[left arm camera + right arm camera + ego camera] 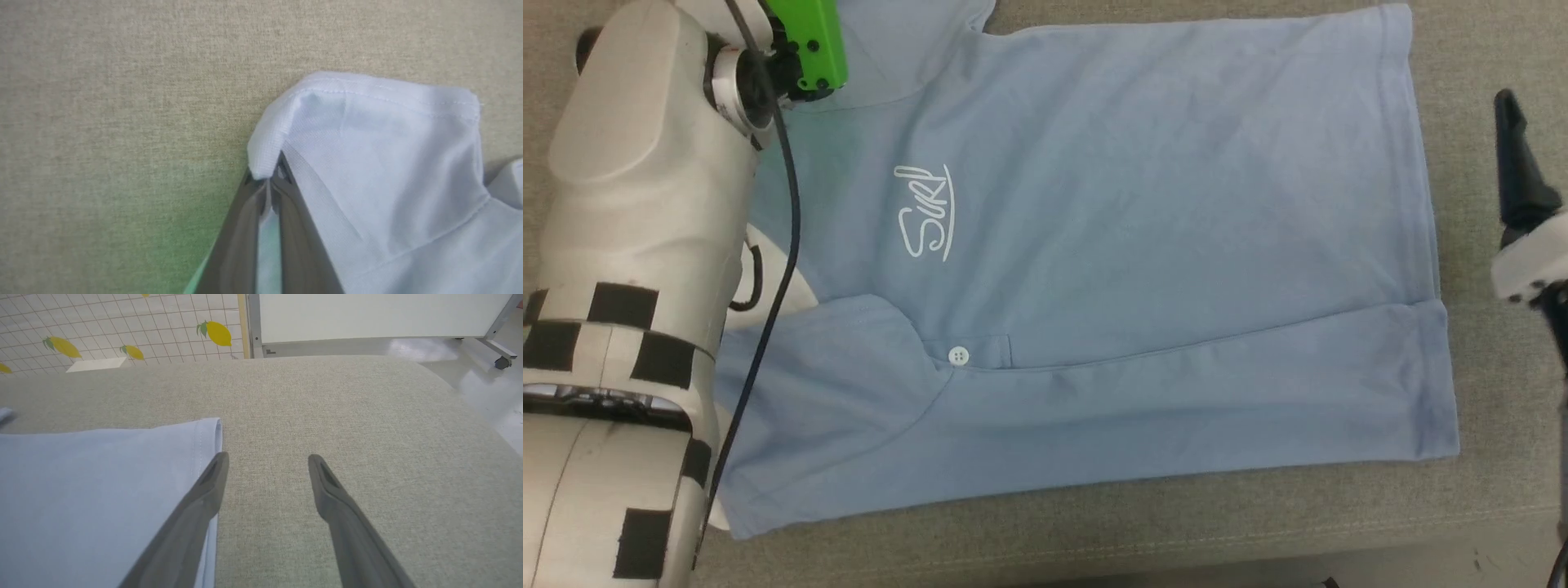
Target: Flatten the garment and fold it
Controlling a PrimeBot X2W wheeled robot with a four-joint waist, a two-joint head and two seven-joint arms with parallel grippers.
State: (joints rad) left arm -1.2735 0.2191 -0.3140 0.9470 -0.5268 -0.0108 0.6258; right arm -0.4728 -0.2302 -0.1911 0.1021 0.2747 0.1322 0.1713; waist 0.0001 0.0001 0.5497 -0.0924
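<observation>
One soft knit garment [1135,245], left pincer [267,179] clamping its edge, right pincer [268,457] spread wide

The pale plastic left forearm [637,245] hides most of the collar of the light blue polo shirt [1135,204]; the top edge cuts off its upper sleeve [890,41].

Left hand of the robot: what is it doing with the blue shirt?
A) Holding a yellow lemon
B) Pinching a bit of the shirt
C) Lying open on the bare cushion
B: in the left wrist view, the left hand is shut tight on a folded edge of the blue shirt, with cloth caught between its tips.
</observation>
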